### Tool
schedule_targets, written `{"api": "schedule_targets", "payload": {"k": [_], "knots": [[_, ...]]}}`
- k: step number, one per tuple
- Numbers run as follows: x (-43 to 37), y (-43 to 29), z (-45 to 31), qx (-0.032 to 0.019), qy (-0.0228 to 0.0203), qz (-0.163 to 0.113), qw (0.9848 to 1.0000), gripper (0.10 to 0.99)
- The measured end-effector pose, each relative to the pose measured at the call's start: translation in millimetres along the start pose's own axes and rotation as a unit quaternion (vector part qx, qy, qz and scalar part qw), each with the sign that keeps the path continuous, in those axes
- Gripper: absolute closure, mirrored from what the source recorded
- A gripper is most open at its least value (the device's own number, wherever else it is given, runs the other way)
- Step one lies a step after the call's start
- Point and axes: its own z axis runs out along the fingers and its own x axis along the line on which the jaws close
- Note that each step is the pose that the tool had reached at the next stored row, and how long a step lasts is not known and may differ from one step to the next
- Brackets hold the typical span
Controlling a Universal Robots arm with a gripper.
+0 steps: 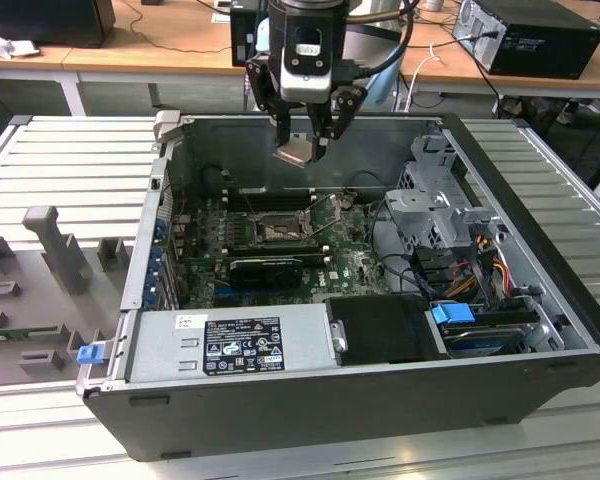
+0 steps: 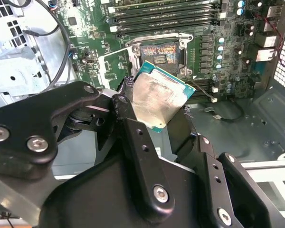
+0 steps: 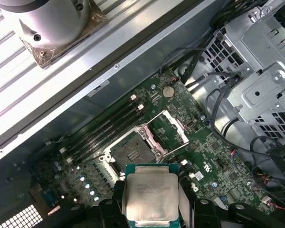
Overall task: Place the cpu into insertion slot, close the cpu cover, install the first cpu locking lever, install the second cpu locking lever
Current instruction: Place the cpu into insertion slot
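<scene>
I'm hanging over the open computer case (image 1: 280, 400), cpu (image 2: 156, 99) in my grip.
Above the green motherboard (image 1: 352, 265) my gripper (image 1: 302, 148) is pinching the cpu, tilted in mid-air, clear of the insertion slot (image 3: 130, 153), which is lying bare with the cpu cover (image 3: 177, 125) flipped open beside it.

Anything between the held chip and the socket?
Nothing: in the second wrist view the pale silver square chip is held above the dark-rimmed square socket, bare air between.

tilted silver cpu (image 3: 151, 197) above bare insertion slot (image 3: 129, 153), cpu cover (image 3: 178, 125) open
</scene>
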Motion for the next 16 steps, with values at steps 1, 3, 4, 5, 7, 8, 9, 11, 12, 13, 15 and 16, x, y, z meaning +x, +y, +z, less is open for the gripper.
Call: {"api": "schedule_targets", "payload": {"k": [1, 3, 4, 5, 7, 8, 9, 11, 12, 13, 15, 16], "knots": [[0.0, 0.0, 0.1, 0.0, -0.0001, 0.001, 1.0, 0.557], [0.1, -0.1, 0.2, -0.0001, -0.0003, 0.004, 1.0, 0.557], [0.1, -0.1, 0.3, -0.0001, -0.0004, 0.005, 1.0, 0.557], [0.1, -0.1, 0.3, -0.0002, -0.0006, 0.007, 1.0, 0.557], [0.1, -0.2, 0.5, -0.0003, -0.0011, 0.013, 0.9999, 0.557], [0.1, -0.2, 0.5, -0.0003, -0.0013, 0.015, 0.9999, 0.557], [0.1, -0.2, 0.7, -0.0004, -0.0016, 0.018, 0.9998, 0.557], [0.1, -0.2, 0.7, -0.0004, -0.0017, 0.02, 0.9998, 0.557], [0.1, -0.2, 0.7, -0.0005, -0.0018, 0.021, 0.9998, 0.557], [0.1, -0.2, 0.8, -0.0005, -0.0019, 0.022, 0.9998, 0.557], [0.1, -0.2, 0.8, -0.0005, -0.0021, 0.024, 0.9997, 0.557], [0.1, -0.2, 0.8, -0.0006, -0.0022, 0.026, 0.9997, 0.557]]}}
